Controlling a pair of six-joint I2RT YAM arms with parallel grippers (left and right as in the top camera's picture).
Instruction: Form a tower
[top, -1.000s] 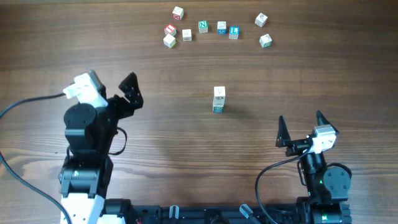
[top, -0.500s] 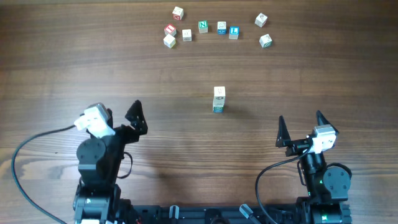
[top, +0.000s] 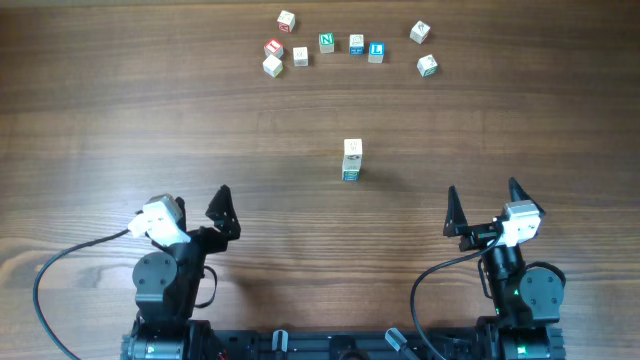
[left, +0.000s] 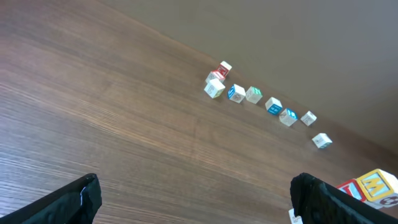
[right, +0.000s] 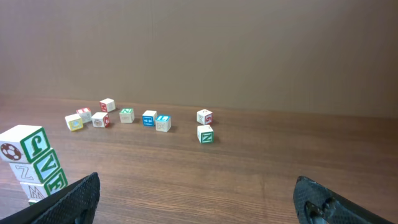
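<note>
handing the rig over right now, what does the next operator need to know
Left gripper: open, empty, at the near side.
Right gripper: open, empty, at the near side.
Tower: upright at the centre of the table, several cubes high, neither gripper touching it.
Nine loose letter cubes lie along the far side.
Left to do: probably stack more loose cubes; otherwise it looks finished.

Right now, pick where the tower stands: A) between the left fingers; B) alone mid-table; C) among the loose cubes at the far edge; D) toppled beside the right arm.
B: the tower stands upright by itself mid-table, well apart from the loose letter cubes at the far edge.
</note>
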